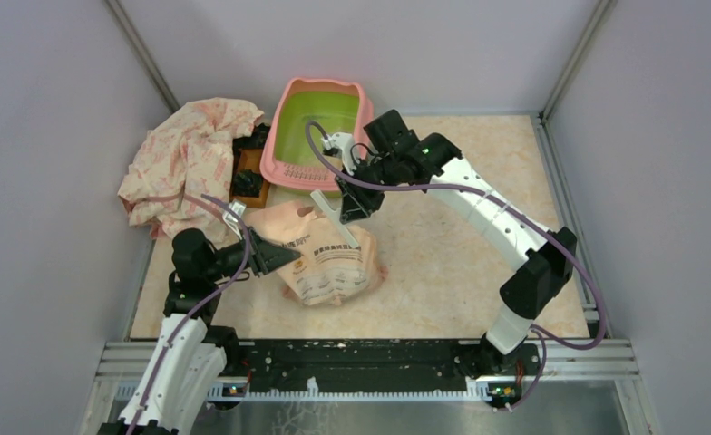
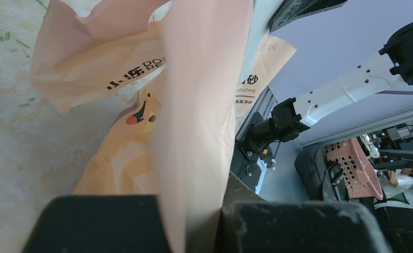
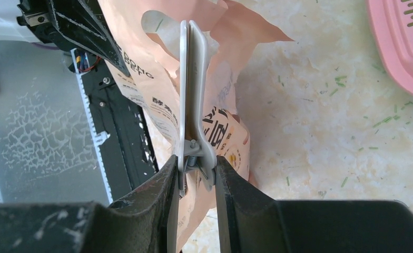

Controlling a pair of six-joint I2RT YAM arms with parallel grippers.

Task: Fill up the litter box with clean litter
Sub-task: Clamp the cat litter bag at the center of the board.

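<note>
Clamps the bag (image 1: 329, 258) at its left edge with the left pincer (image 1: 290, 257), mid-frame on the counter; pinches the white clip (image 3: 194, 79) on the bag's mouth with the right pincer (image 1: 352, 207). Looks like the sealing step. Needs next a release of the clip and a move clear, leaving it on the bag. Counts one bag, one clip, one box, two pincers; shows green litter in the box, upper centre
</note>
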